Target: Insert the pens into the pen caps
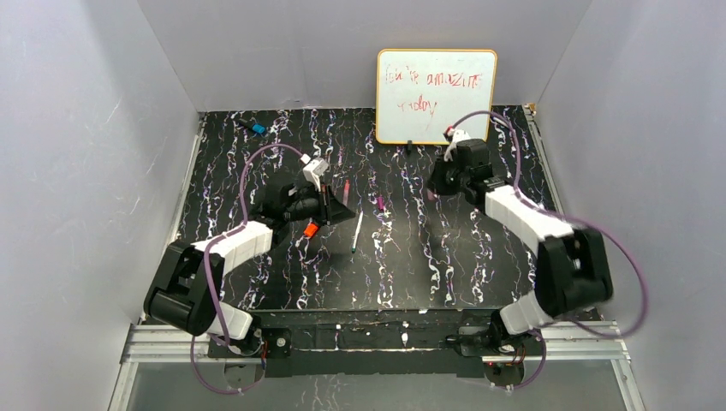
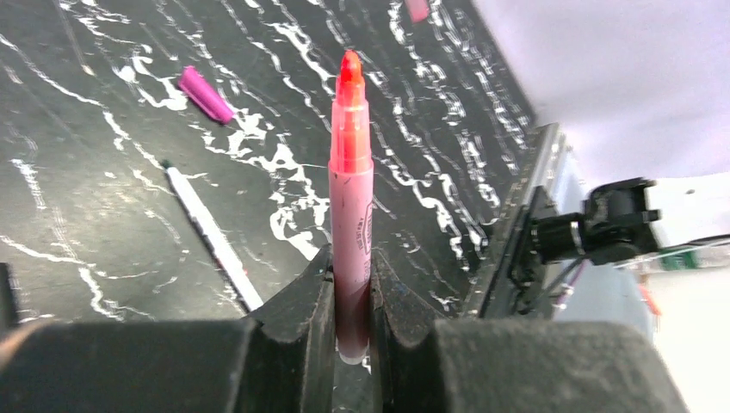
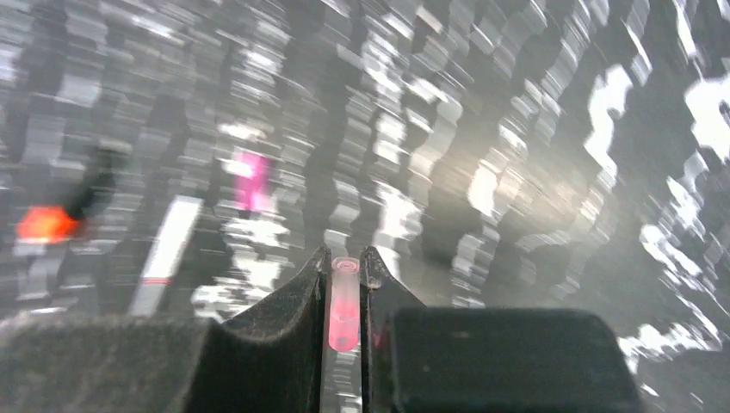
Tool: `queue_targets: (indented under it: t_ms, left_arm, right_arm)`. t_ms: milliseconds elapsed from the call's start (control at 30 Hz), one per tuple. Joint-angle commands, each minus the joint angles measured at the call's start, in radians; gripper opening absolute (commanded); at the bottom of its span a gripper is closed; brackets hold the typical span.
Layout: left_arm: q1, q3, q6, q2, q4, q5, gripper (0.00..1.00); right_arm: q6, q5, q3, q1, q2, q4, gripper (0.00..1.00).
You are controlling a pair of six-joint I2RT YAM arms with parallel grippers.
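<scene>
Walls [image 1: 77,171] of pale grey close in the black table [image 1: 428,265] on three sides. A metal rail [image 1: 385,344] runs along its near edge. Between the two arms the middle of the surface lies open, and the near right part is bare.

The left gripper [image 2: 351,260] sits left of centre, its jaws pinching a pink-bodied marker [image 2: 351,172] by the lower barrel. The marker's uncapped orange-red tip points away from the wrist. Just beyond it, a thin white pen [image 2: 211,237] lies flat on the table. A magenta cap [image 2: 205,93] lies farther off, apart from the pen.

The right gripper [image 3: 346,258] is over the far right, close to the whiteboard [image 1: 436,96] propped against the back wall. Its jaws clamp a small translucent pink cap [image 3: 343,305], open end outward. That wrist view is heavily blurred.

A small blue object [image 1: 258,128] lies at the far left corner. The tabletop is matte black, veined with white and purple squiggles.
</scene>
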Motion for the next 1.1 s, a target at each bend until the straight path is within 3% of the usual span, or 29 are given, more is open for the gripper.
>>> queue_targets:
  t_ms: [0,100,367,733,1067]
  left_arm:
    - [0.001,-0.121,-0.363,0.015,0.541,0.121,0.0]
    - [-0.025,-0.143,-0.453,0.036,0.699,0.144,0.0]
    - [-0.098,-0.112,-0.572,0.068,0.882,0.193,0.0]
    - [-0.128,-0.108,-0.543,0.074,0.894,0.216,0.0]
    - [-0.128,-0.106,-0.528,0.084,0.895,0.205,0.0]
  right_arm:
    - [0.199,-0.095,-0.007,0.139,-0.255,0.333,0.03]
    - [0.25,-0.057,0.0,0.233,-0.309,0.431,0.03]
    - [0.285,0.056,0.005,0.399,-0.321,0.619,0.02]
    - [0.266,0.02,0.13,0.418,-0.256,0.592,0.03]
    - [0.269,0.021,0.108,0.444,-0.295,0.515,0.02]
